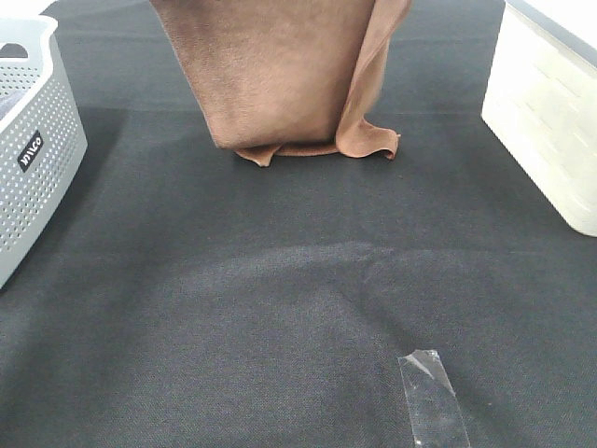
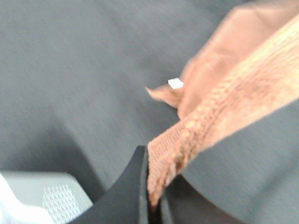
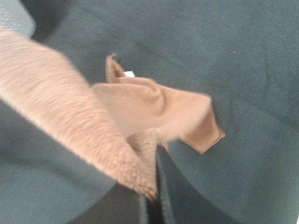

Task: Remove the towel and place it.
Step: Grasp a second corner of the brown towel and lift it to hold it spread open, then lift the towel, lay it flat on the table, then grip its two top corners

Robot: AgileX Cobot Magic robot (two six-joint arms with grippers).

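Nearest the camera, at about 5 o'clock in the high view, one strip of clear tape (image 1: pixel 431 399) lay flat on the tabletop (image 1: pixel 233 308), which was covered in dark, slightly rippled cloth. Farther back stood two containers, well apart: one grey perforated basket (image 1: pixel 33 140) at 9 o'clock and one white bin (image 1: pixel 550 121) at 2 o'clock. At 12 o'clock the single brown towel (image 1: pixel 280 75) hung as a sheet from above the picture's edge, its lower hem crumpled on the tabletop between the containers. The left tool (image 2: pixel 154 205) had its dark fingers together, clamped on the towel's hemmed edge (image 2: pixel 233 93), the cloth running away from it down toward the tabletop. The right tool (image 3: pixel 152 205) was likewise pinched tight on another part of the edge (image 3: pixel 149 107). One small white tag (image 2: pixel 175 83) showed at a low corner, away from both tools.
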